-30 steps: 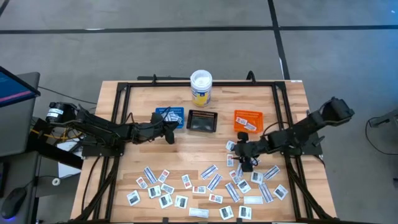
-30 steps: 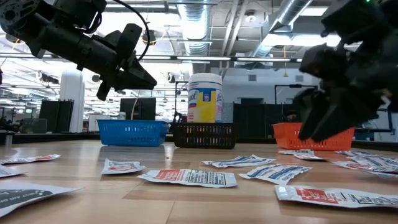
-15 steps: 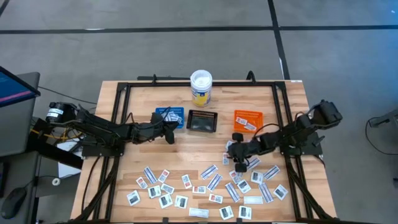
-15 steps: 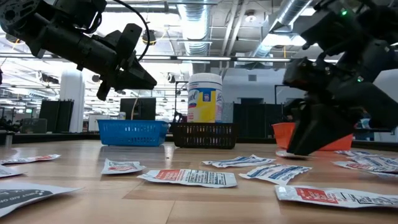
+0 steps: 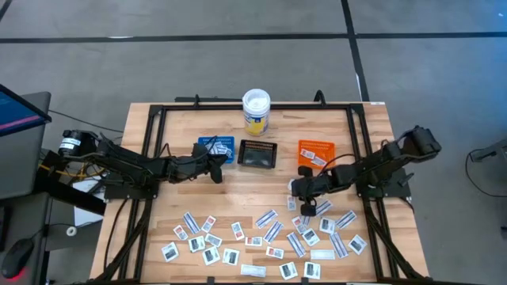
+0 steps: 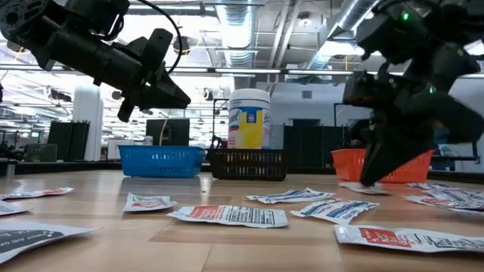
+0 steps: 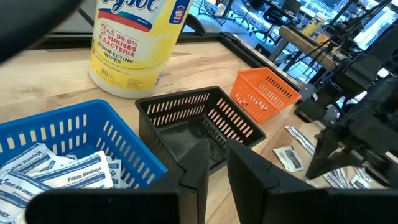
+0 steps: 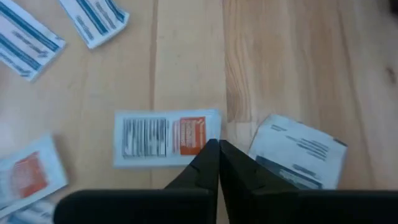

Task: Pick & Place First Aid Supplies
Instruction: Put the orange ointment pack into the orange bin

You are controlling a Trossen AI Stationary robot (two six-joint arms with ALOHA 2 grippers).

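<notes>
Right gripper (image 8: pixel 218 144) clenched on edge of white-and-orange packet (image 8: pixel 163 137) on table (image 8: pixel 186 56), pinching to lift; left gripper (image 7: pixel 214 163) waits near blue tray (image 7: pixel 74 134), fingers narrowly parted

A grey concrete floor (image 5: pixel 238 71), crossed by dark seam lines, surrounds the light wooden table (image 5: pixel 238 178). At one edge a monitor (image 5: pixel 20 111) glows blue and pink. Beyond the table, the room shows an open ceiling with silver ducts (image 6: pixel 355 19) and strip lights (image 6: pixel 68 72) (workbenches stand farther back).
</notes>
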